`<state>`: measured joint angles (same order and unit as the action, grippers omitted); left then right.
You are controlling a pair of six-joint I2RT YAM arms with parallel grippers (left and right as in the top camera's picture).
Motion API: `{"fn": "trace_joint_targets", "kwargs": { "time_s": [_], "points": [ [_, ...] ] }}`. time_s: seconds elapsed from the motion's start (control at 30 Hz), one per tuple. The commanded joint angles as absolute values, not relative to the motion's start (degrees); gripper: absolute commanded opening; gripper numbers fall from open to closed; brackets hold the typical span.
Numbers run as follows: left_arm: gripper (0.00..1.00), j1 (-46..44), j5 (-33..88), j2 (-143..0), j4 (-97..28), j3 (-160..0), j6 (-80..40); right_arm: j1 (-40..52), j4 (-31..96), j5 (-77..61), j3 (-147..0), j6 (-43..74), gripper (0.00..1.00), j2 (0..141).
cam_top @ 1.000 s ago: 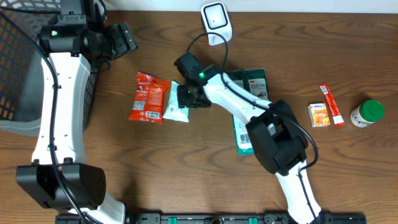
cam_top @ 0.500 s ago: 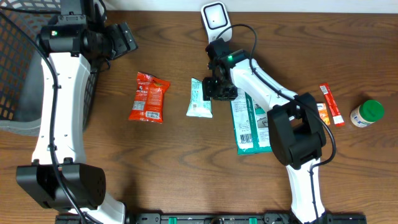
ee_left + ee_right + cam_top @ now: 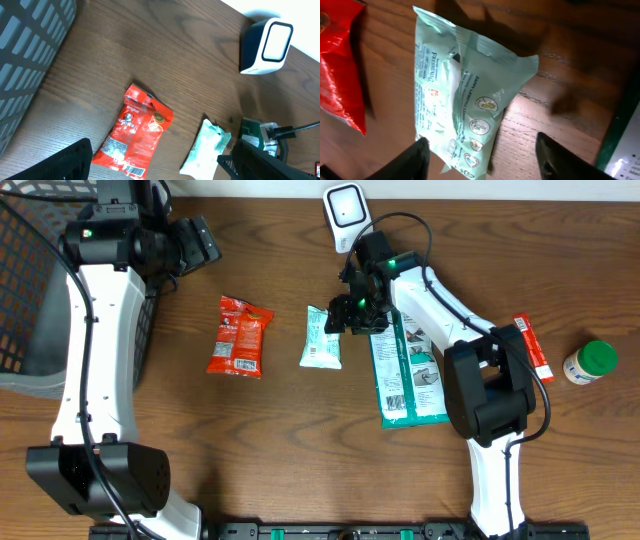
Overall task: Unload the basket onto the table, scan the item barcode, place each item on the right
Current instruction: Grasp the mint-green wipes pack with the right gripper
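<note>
Overhead first: puts the pale green pack point(image 3: 321, 338) flat on the table point(image 3: 300, 450), between the red snack bag point(image 3: 240, 337) and the large green flat packet point(image 3: 405, 375), touching neither. Places the right tool point(image 3: 350, 315) just beside the pack's far corner, on the side away from the red bag, with the scanner point(image 3: 347, 208) near behind it at the table's far edge. Runs the pack's long axis roughly from far edge to near edge, a little tilted. Leaves the left tool point(image 3: 195, 245) well apart, up by the dark basket point(image 3: 30, 290), so makes the right arm plainly the nearer one. Left wrist next: shows the left tool's fingers point(image 3: 70, 162) spread wide at the lower corners with the red bag and the pale green pack between them, and the pack point(image 3: 206, 152) lying apart from the red bag and well short of the scanner's white face. Right wrist last: looks down on the pack point(image 3: 465, 100), with the right tool's fingers point(image 3: 412, 160) standing wide to either side of its lower end and gripping nothing. Reads as crinkled soft film, mint green with a paler panel, small round icons and fine print along one side, one end seam flared. Shows no barcode on the upward face, so probably calls for a pick-up across the short width and a turn toward the scanner.
</note>
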<state>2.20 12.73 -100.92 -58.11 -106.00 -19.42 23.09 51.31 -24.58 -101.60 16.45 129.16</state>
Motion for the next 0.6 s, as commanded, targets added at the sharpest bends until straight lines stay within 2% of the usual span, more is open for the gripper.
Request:
{"fn": "trace_joint_targets", "kwargs": {
  "time_s": [0.0,0.4,0.57],
  "points": [
    [0.89,2.35,12.36,-99.92,-58.22,-107.37,-18.65,23.81,50.72,-22.59,-102.72,15.16,0.67,127.04],
    [0.89,2.35,12.36,-99.92,-58.22,-107.37,-18.65,25.8,44.23,-24.91,-97.6,19.44,0.61,127.61],
    [0.9,2.35,12.36,-99.92,-58.22,-107.37,-18.65,26.63,41.04,-21.39,-93.27,22.37,0.57,127.61]
  ]
}}
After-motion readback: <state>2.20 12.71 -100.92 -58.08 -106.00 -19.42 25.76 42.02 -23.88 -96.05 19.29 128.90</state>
